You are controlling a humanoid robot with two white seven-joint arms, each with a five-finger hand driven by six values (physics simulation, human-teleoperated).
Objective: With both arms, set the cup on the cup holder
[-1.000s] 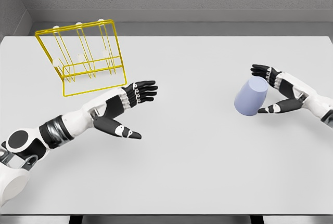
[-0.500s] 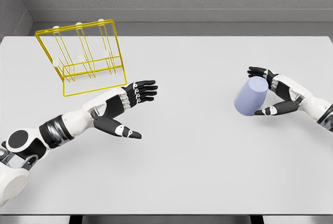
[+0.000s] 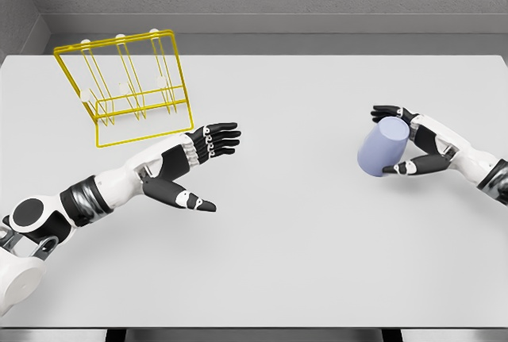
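Your right hand [image 3: 413,145] comes in from the right edge and cups around the lavender cup [image 3: 382,147], which stands tilted on the white table [image 3: 317,239]. The fingers [image 3: 389,112] curl over the cup's far upper side and the thumb [image 3: 401,169] reaches under its near lower side, so the cup sits in the span between them; you cannot tell whether the pads are pressing firmly or only touching. The cup's wider end leans away from the palm, down and to the left. Your left hand [image 3: 186,166] lies well apart from the cup, far across the table, with fingers stretched out flat and thumb splayed toward you, holding nothing. Just beyond and to the left of those left fingertips stands the yellow wire cup holder [image 3: 123,88], its frame leaning, with white-tipped pegs along the top; the left hand is near its front rail but not touching it.
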